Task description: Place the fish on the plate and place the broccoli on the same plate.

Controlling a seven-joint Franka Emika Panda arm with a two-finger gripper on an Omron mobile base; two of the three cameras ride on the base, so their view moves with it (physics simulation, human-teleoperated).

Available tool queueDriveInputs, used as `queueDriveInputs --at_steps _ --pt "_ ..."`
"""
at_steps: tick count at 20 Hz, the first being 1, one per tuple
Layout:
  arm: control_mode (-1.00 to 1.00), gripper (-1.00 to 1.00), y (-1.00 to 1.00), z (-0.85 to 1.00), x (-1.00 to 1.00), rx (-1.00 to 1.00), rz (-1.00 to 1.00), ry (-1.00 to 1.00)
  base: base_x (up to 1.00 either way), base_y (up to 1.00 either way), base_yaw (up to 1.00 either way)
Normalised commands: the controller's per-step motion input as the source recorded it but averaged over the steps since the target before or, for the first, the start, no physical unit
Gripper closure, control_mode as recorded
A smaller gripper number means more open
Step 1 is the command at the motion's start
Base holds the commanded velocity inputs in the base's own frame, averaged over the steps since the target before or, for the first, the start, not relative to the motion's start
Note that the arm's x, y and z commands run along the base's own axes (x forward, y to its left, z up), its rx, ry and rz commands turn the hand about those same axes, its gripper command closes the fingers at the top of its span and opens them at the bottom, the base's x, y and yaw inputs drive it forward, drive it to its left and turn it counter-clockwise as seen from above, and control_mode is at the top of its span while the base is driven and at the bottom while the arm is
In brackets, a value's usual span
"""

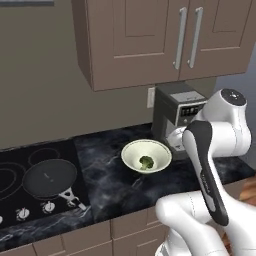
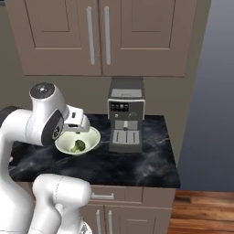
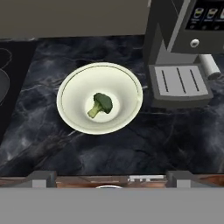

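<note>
The broccoli (image 3: 100, 105), a small dark-green floret, lies in the middle of a deep pale greenish-white bowl (image 3: 72, 98) on the black marble counter. From the base views the broccoli (image 1: 146, 162) (image 2: 77, 146) shows inside the same bowl (image 1: 131, 150) (image 2: 93, 136). My gripper (image 3: 112, 178) hovers above the counter's front edge, just short of the bowl, open wide with nothing between its fingertips (image 3: 41, 176). The fish and the plate are out of view.
A grey coffee machine (image 1: 175, 112) (image 2: 125, 121) (image 3: 183, 52) stands right beside the bowl against the wall. A black frying pan (image 1: 50, 177) sits on the stovetop (image 1: 15, 165) to the left. Wall cabinets (image 2: 91, 36) hang overhead. The counter ends at the right (image 2: 171, 155).
</note>
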Motion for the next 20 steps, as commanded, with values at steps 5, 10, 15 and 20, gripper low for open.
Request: queueDriveInputs --at_steps 5,10,15,20 --pt "-1.0 -1.0 0.22 0.0 0.4 0.0 -0.03 0.07 0.0 0.0 0.0" --pt "-1.0 -1.0 0.16 0.0 0.51 0.0 -0.04 0.15 0.0 0.0 0.0" --pt "-1.0 -1.0 -0.06 -0.3 0.22 -0.01 0.01 0.04 0.0 0.0 0.0" --pt "-1.0 -1.0 0.23 -0.68 0.31 0.0 0.0 0.11 0.0 0.0 0.0"
